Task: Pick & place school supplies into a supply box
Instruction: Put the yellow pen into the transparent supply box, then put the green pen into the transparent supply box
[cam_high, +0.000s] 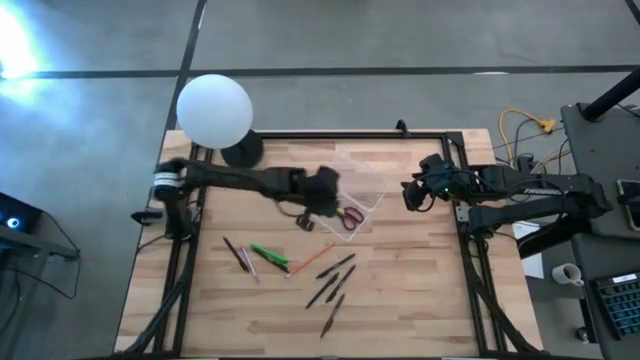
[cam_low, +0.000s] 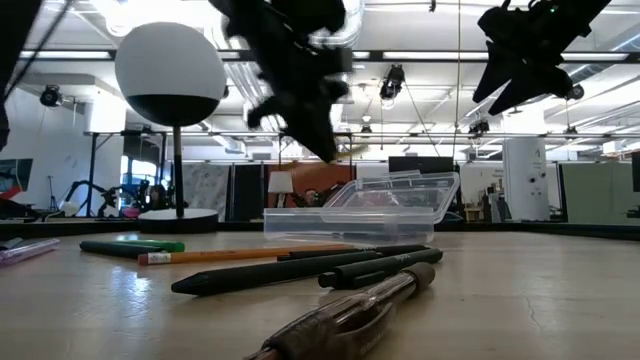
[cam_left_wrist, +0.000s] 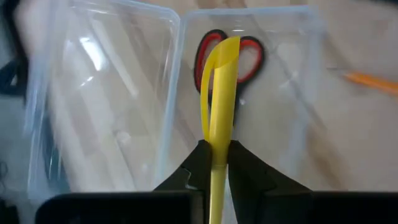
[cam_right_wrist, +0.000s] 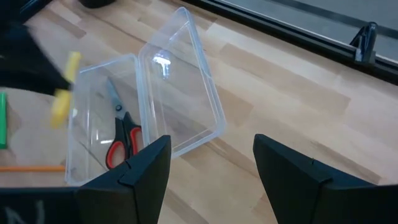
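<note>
Pale wooden tabletop (cam_high: 400, 300) under both arms, framed by a dark rail; at far left a white round lamp globe (cam_high: 214, 109), apart from the work.

Left gripper (cam_left_wrist: 217, 163) pressed together on a thin yellow pen (cam_left_wrist: 221, 93), held above the small clear see-through plastic rectangular box (cam_right_wrist: 155, 106); small red-handled scissors (cam_right_wrist: 122, 138) already lying inside, directly ahead of the fingertips; lid hinged open beside the tray.

Carrying step judged nearly over; next calls for lowering the pen between the box walls, lengthwise, then letting go; risk of the long pen catching on a wall.

Loose dark, green, orange and pink pens and pencils (cam_high: 300, 268) scattered on the wood near the left gripper, on the side away from the box, not yet picked.

Right gripper (cam_right_wrist: 211, 165) half open, empty, hanging above the table just beyond the box.

Left wrist view shows the pinch on the pen; right wrist view shows the raised lid; low view shows both grippers well clear of the table; high view hides the pen.
</note>
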